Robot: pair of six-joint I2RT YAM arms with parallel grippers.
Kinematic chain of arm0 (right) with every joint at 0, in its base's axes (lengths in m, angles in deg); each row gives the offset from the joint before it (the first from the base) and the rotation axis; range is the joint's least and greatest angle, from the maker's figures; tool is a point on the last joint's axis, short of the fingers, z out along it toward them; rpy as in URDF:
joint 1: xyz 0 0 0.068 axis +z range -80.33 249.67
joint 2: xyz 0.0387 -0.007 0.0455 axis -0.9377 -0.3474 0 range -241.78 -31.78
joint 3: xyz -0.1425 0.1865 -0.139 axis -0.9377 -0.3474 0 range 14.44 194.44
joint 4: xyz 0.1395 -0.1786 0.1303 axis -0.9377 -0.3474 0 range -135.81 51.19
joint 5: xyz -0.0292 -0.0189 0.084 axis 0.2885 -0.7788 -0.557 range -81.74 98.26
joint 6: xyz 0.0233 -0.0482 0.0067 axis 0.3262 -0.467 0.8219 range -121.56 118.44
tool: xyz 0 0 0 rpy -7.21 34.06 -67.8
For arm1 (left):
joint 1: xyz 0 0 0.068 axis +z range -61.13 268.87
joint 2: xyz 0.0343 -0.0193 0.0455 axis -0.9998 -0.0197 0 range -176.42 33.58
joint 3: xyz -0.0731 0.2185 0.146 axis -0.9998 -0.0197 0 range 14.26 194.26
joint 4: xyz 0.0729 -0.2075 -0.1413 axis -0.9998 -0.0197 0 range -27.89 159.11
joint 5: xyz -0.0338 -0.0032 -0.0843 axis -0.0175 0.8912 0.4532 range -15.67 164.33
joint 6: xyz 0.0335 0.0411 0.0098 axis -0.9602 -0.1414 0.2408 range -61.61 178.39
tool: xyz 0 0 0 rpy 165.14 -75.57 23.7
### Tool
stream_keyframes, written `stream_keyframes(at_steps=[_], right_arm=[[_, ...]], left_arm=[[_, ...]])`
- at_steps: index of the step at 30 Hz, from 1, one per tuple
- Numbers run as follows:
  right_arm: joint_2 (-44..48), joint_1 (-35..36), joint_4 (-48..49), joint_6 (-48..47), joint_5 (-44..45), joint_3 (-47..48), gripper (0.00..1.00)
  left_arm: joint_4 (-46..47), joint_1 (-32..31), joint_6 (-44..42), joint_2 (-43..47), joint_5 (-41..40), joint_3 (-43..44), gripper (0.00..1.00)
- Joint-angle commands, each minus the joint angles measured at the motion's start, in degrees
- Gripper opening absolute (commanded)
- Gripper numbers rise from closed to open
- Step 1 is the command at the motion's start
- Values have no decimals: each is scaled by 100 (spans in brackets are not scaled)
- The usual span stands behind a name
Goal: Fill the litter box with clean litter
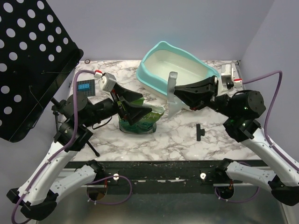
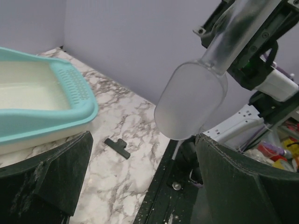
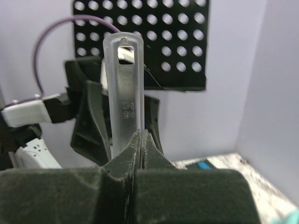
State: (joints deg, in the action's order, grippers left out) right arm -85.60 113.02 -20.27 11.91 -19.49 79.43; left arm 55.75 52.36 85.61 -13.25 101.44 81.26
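The marble table (image 1: 154, 140) is seen beneath both pincers, and a perforated black panel (image 1: 28, 56) is propped well to the left of the left pincer (image 1: 138, 112). The litter box (image 1: 180, 65) is set beyond both pincers. It is placed ahead and to the right of the left one and just past the right pincer (image 1: 180, 93), whose fingers are seen across its near rim from above. Its inside is shown cream-white.

The left pincer is spread wide, and nothing is gripped between its fingers (image 2: 51, 177) in the wrist view. A crinkly green bag (image 1: 152, 119) is found directly below it, standing on the table.

The right pincer is closed tight on the handle of a clear scoop (image 1: 174, 105) – the flat handle is clamped between the jaws and its holed end is pushed out past the fingertips. The bowl is carried between the two pincers.

A small black clip (image 1: 201, 132) is seen on the table, nearer the bases than the right pincer – apart from everything else
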Motion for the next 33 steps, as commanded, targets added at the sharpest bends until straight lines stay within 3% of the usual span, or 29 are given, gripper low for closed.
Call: stream_keyframes(at_steps=[1, 7, 11, 18, 27, 33], right_arm=[[-479, 24, 1221, 59, -1521, 715, 0], [-770, 24, 2170, 559, -2840, 1199, 1], [-1024, 24, 2241, 744, -3254, 1612, 1], [-1560, 24, 3795, 1807, -3711, 1877, 0], [-2448, 24, 5878, 3590, -3826, 2650, 0], [-2800, 24, 6169, 3829, -3782, 3010, 0]], left_arm=[[1693, -5, 1046, -19, 944, -608, 99], [3163, 4, 2075, -274, 1410, -829, 99], [3972, -5, 2664, -388, 1481, -934, 99], [5237, 4, 3482, -529, 1499, -1225, 99], [5520, -5, 3711, -573, 1621, -1278, 99], [5783, -5, 3939, -591, 1700, -1356, 99]])
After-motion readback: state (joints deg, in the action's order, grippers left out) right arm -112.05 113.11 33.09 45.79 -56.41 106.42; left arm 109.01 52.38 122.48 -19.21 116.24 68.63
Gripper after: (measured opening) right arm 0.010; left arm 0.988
